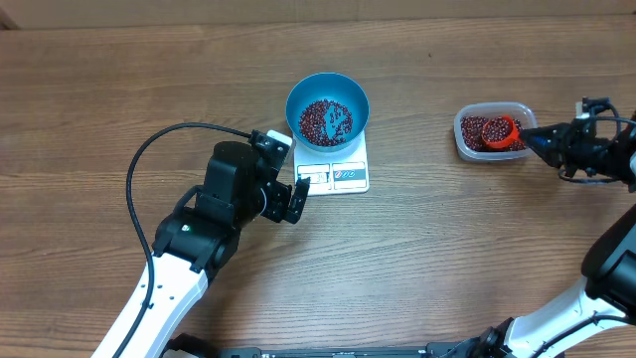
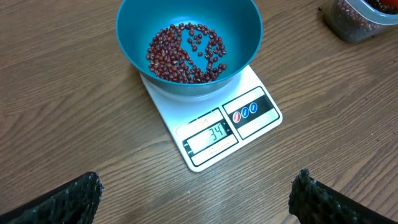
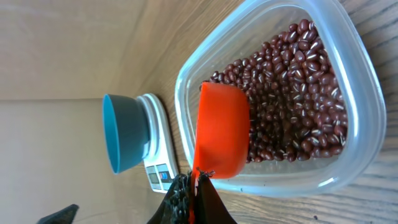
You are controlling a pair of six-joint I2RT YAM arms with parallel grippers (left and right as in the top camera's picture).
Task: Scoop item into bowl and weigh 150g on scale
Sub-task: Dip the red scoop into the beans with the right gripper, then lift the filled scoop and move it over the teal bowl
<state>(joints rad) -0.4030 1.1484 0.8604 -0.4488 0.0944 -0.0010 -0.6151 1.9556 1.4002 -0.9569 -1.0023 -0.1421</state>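
Note:
The blue bowl stands on the white scale and holds a thin layer of the item, red-brown beans. In the left wrist view the bowl, beans and scale lie ahead, and the display reads 34. My left gripper is wide open over bare wood by the scale's front left corner. At the right, my right gripper is shut on the handle of an orange-red scoop, whose cup sits in the clear tub of beans.
The clear plastic tub stands on the wooden table at the far right, well apart from the scale. A black cable loops from my left arm over the table at the left.

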